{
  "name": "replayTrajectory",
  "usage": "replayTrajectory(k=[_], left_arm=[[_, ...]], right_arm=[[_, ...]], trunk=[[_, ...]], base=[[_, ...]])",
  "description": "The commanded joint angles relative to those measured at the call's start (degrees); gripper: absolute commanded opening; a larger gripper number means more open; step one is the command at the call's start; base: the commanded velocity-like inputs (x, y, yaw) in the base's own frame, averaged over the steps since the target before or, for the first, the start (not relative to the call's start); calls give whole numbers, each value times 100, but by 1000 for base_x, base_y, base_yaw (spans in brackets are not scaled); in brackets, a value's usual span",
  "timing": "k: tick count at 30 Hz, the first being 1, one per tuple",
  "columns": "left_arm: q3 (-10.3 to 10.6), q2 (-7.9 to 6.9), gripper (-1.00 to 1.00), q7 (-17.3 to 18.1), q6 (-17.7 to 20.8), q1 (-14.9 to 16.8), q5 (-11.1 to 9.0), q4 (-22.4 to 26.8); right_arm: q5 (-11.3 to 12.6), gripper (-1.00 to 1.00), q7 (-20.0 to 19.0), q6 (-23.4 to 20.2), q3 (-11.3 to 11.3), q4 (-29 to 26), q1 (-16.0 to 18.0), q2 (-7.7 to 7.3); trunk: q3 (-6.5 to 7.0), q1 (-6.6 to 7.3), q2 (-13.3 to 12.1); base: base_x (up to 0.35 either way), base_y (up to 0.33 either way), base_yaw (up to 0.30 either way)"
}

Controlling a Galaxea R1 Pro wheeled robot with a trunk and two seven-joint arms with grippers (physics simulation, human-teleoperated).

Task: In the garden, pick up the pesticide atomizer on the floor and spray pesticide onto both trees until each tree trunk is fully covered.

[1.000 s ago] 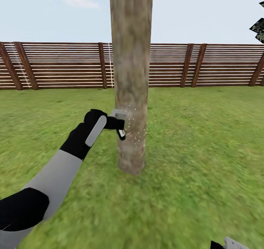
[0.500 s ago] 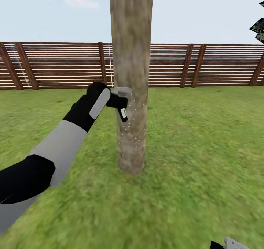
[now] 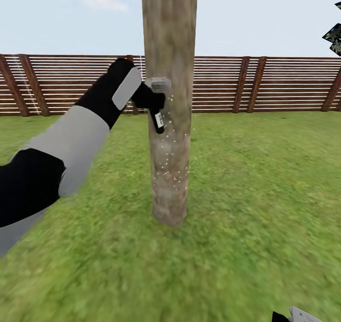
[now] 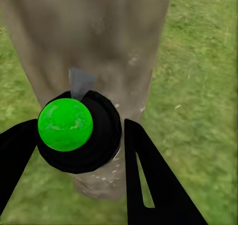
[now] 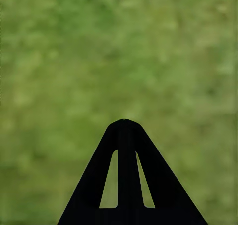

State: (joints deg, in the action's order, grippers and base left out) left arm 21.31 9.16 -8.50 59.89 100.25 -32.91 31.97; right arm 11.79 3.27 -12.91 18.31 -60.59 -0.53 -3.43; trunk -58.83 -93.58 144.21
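Left fingers [image 3: 154,92]: I have them clamped on the pesticide atomizer [image 3: 158,119], held in front of the tree trunk [image 3: 169,137], roughly level with the lower part of the fence [image 3: 265,83].
Right fingers [image 5: 125,121]: pressed together on nothing, over the grass [image 3: 265,194].
Pesticide [image 3: 173,163]: white specks dot the middle and lower trunk.
Risk, collision: I judge the nozzle far enough from the bark that a small drift right won't scrape it or twist the atomizer loose.
Risk, coverage: spraying from one side may leave the far face bare.

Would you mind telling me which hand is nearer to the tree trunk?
Left. The left hand is raised in front of the tree trunk, gripping the pesticide atomizer; the right hand hangs low, well away over grass.
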Motion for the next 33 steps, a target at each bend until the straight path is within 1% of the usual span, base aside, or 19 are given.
replayTrajectory(k=[1,4,6,8,10,12,14,15,17,18,24,28,33], left_arm=[[23,3,-100,-53,11,139,-89,-142],[23,50,-100,-48,11,554,-114,-556],[23,61,-100,-44,11,756,-122,-776],[22,73,-100,-39,11,961,-126,-945],[22,81,-100,-38,11,1062,-163,-983],[23,84,-100,-38,11,1203,-351,-1032],[22,84,-100,-38,11,1505,-640,-1286],[21,84,-100,-38,11,1560,-706,-1330],[22,84,-100,-38,11,1630,-775,-1379],[22,84,-100,-38,11,1733,-798,-1400],[21,84,-100,-37,11,2006,-830,-1497],[19,84,-100,-37,11,2058,-831,-1540],[22,84,-100,-31,11,2056,-831,-1544]], right_arm=[[60,-100,33,-27,-10,-14,-2,-1],[60,-100,33,-27,-11,-14,-1,0],[60,-100,33,-27,-11,-14,-1,-1],[60,-100,33,-27,-11,-14,-1,-1],[60,-100,33,-27,-11,-14,-2,0],[60,-100,33,-27,-11,-14,0,0],[60,-100,33,-27,-11,-14,0,0],[60,-100,33,-27,-11,-14,-3,0],[60,-100,33,-27,-11,-14,-1,0],[60,-100,33,-27,-11,-14,-2,0],[60,-100,33,-27,-11,-14,-2,0],[60,-100,33,-27,-4,-14,0,0],[66,-100,33,-27,11,-14,0,-8]], trunk=[[-5,0,2],[-5,0,2],[-5,0,2],[-5,0,2],[-5,0,2],[-5,0,2],[-5,0,2],[-5,0,2],[-5,0,2],[-5,0,2],[-5,0,2],[-5,0,2],[-5,0,2]], base=[[0,0,0],[0,0,0],[0,0,0],[0,0,0],[0,0,0],[0,0,0],[0,0,0],[0,0,0],[0,0,0],[0,0,0],[0,0,0],[0,0,-28],[0,0,-206]])
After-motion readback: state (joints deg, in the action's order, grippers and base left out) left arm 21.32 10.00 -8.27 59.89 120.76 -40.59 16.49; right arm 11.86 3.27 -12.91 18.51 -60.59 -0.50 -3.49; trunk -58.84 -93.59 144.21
